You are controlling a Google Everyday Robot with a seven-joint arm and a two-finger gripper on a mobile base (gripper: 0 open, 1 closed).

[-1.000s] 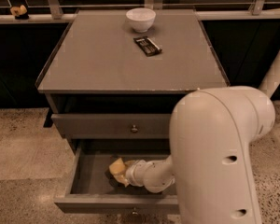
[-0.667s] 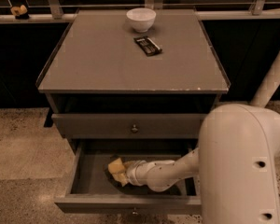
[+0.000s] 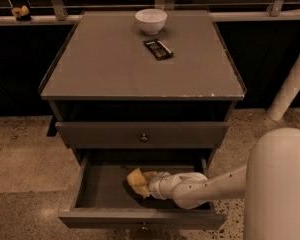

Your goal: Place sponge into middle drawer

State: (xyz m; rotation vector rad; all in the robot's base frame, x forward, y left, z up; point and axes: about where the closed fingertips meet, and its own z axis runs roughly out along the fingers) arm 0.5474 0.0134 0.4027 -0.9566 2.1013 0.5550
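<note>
At the far left, a small tan object (image 3: 20, 11) sits on the rail behind the cabinet; what it is I cannot tell. The grey tabletop (image 3: 100, 69) of the cabinet spreads out from there.

Below it the middle drawer (image 3: 102, 190) is pulled out toward the camera, and the left part of its floor is bare. Just right of that bare patch the yellow sponge (image 3: 136, 180) is inside the drawer, low over or on the floor toward the middle. Whether it touches the floor is hidden.

The claw (image 3: 147, 184) is right against the sponge's right side, down inside the drawer. Whether it grips the sponge or has let go cannot be told, as the sponge and the white wrist cover it.

Above, the closed drawer front (image 3: 90, 134) one tier higher shows its round knob (image 3: 144, 138). On the tabletop stand a white bowl (image 3: 151, 20) and, just in front of it, a dark flat packet (image 3: 158, 49).

Further right the white forearm (image 3: 205, 186) crosses the drawer's right wall, and the robot's large rounded shell (image 3: 282, 184) fills the corner, with a pale post (image 3: 290, 84) behind.

This looks like the placing step. The next move would be to make sure the sponge is released, then lift the wrist straight up and out over the drawer's right wall without dragging the sponge along.
</note>
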